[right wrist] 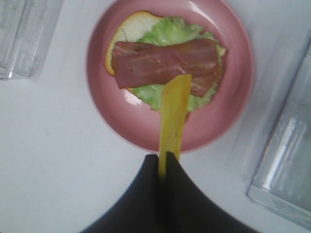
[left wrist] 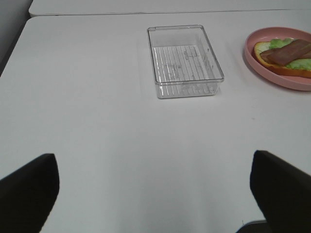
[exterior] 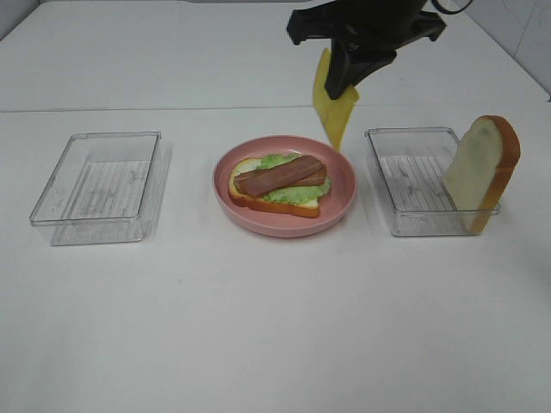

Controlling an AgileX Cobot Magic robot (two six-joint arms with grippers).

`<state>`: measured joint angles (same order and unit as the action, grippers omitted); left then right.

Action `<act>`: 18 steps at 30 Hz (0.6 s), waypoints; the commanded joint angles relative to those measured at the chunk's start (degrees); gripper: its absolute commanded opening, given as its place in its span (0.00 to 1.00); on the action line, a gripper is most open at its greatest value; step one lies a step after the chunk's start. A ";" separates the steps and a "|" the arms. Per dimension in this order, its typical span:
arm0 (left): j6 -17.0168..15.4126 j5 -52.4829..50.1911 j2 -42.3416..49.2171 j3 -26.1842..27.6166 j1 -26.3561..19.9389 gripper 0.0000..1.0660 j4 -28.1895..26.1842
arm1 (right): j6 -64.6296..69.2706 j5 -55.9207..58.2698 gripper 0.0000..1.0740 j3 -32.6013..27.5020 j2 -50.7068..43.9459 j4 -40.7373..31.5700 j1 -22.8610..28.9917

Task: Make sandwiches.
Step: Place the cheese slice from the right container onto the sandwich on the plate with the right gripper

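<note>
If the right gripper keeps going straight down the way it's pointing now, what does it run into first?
Probably the bacon on the open sandwich in the pink plate. The right gripper, shut on the cheese slice, points down there, so the hanging cheese would touch first. How high it hangs is unclear.

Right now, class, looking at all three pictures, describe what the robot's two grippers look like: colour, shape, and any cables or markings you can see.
The right gripper is matte black, with a wide angular body narrowing to two flat fingers that taper toward their tips. A dark cable curls beside its top. The left gripper shows only as two blunt black fingers at the picture's lower corners. No markings or labels are visible on either.
</note>
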<state>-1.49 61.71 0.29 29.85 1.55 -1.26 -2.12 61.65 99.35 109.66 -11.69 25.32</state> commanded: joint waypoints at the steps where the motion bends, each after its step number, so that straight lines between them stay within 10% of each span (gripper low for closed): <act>1: 0.06 -0.23 0.34 -0.06 -0.06 0.94 -0.06 | -0.23 -3.21 0.00 0.23 1.09 -1.20 2.29; 18: 0.06 -0.23 0.34 -0.06 -0.06 0.94 0.00 | -7.10 -11.57 0.00 0.23 9.57 -15.01 5.16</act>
<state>-1.49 61.71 0.29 29.85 1.55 -1.26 -8.14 51.05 99.35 118.95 -26.07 30.31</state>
